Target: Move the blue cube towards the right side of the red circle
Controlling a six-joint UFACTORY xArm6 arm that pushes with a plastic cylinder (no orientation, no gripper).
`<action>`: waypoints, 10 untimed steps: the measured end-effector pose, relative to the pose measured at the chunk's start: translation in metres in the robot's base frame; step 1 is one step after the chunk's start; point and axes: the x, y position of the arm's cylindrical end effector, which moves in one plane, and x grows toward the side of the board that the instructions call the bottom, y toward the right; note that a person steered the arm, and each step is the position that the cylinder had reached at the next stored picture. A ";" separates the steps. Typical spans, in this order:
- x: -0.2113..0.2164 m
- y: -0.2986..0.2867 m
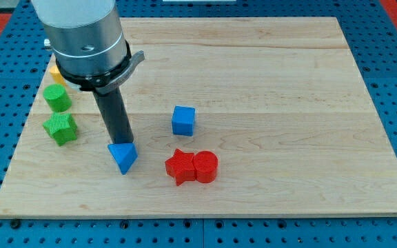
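The blue cube [183, 120] sits near the middle of the wooden board, above and a little left of the red circle [206, 167]. A red star [179, 167] touches the red circle's left side. My tip [124, 142] is at the lower end of the dark rod, left of the blue cube, right at the top edge of a blue triangle [123, 156]. The tip is about a cube's width or more away from the blue cube.
At the view's left are a green cylinder-like block [58, 98], a green star-shaped block [60, 128] below it, and a yellow block [55, 72] partly hidden behind the arm's housing. The board's edge [205, 214] runs along the bottom.
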 end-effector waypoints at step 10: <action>-0.013 0.195</action>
